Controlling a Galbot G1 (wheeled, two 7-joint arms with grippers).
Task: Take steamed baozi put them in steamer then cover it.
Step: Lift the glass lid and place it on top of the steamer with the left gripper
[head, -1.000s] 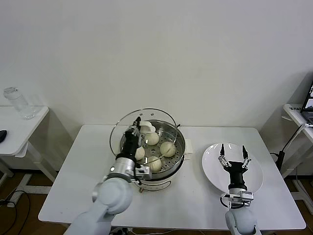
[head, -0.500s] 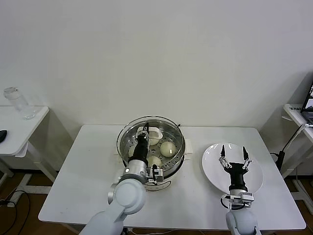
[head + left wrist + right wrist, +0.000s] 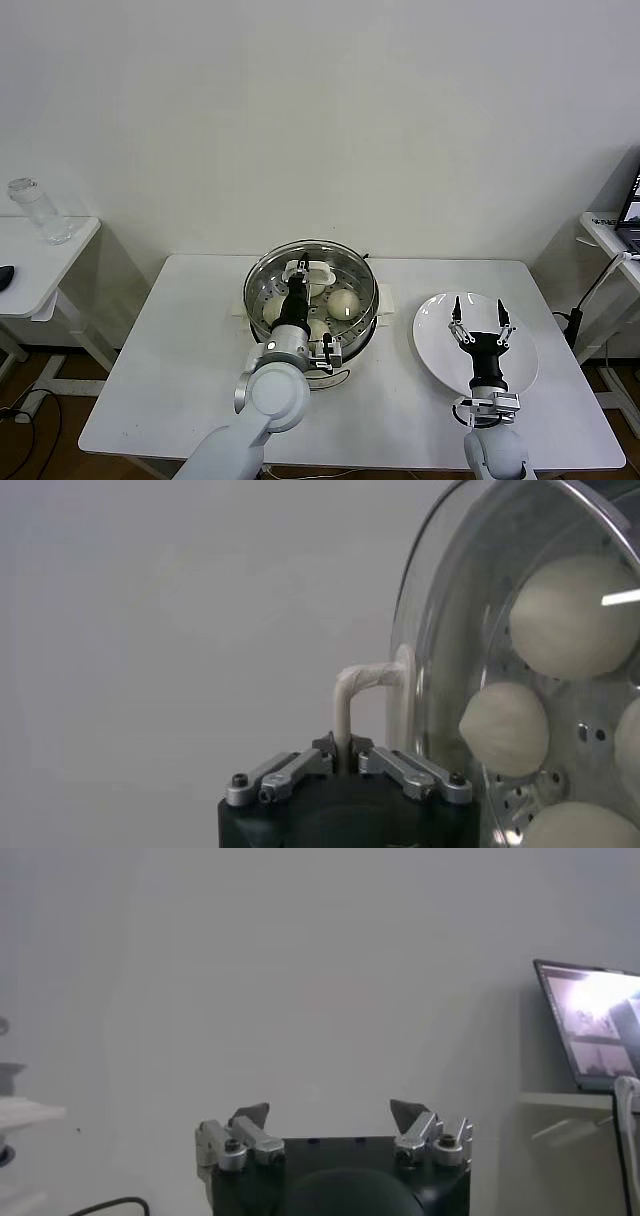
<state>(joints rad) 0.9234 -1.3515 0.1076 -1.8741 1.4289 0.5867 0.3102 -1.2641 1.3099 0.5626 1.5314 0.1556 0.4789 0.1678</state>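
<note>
White table point(image 3: 150, 380) carries the shiny steel steamer point(image 3: 352, 335) holding cream-white round baozi point(image 3: 343, 303). Left gripper point(image 3: 299, 272) pinches the clear glass cover's point(image 3: 268, 272) white handle point(image 3: 309, 273) atop it. Right gripper point(image 3: 478, 316) hovers spread above a flat white plate point(image 3: 525, 345).

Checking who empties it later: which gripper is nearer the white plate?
Right. The right gripper hovers open over the plate; the left gripper holds the cover handle at the steamer.

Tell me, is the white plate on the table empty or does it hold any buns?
Empty. The white plate shows only bare surface; the open right gripper hovers over it, holding nothing. The baozi lie in the steamer.
</note>
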